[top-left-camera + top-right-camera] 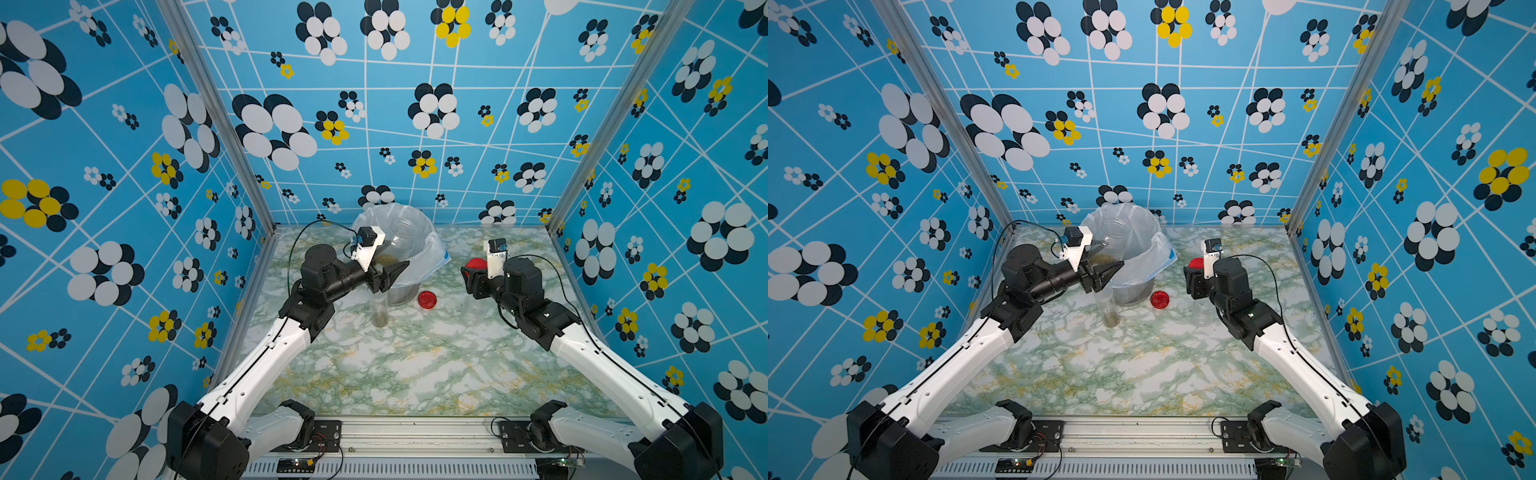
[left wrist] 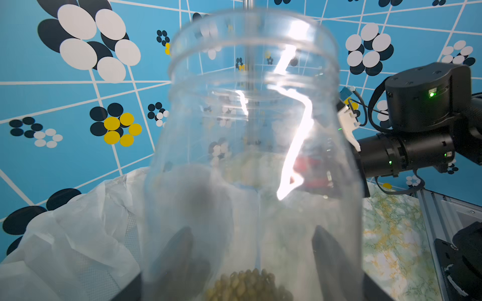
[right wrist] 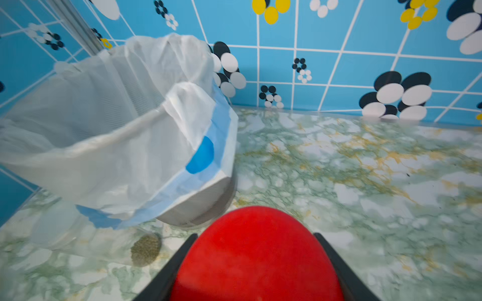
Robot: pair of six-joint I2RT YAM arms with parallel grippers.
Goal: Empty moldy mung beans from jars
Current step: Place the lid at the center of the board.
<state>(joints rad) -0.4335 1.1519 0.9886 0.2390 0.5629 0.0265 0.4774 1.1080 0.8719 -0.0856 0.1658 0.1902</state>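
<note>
Clear, round and open, the plastic jar (image 2: 250, 117) is clamped in our left gripper (image 1: 392, 272) above the big white-bagged bucket (image 1: 433, 251) so the olive-brown mung beans (image 2: 247, 285) at its bottom can pour in, while our right gripper (image 1: 469, 275) beside the bucket pinches the red round lid (image 3: 257, 258) out of the way.

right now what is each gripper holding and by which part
Left gripper: the open jar, by its lower body near the base. Right gripper: a red lid, by its rim.

Bright, even light fills both top views; shadows on the tabletop (image 1: 415, 374) are soft, and the lines on the walls (image 1: 415, 124) bend near the edges. A white glare streak crosses the blurred jar (image 2: 234, 117). The red lid (image 3: 257, 255) is out of focus.
</note>
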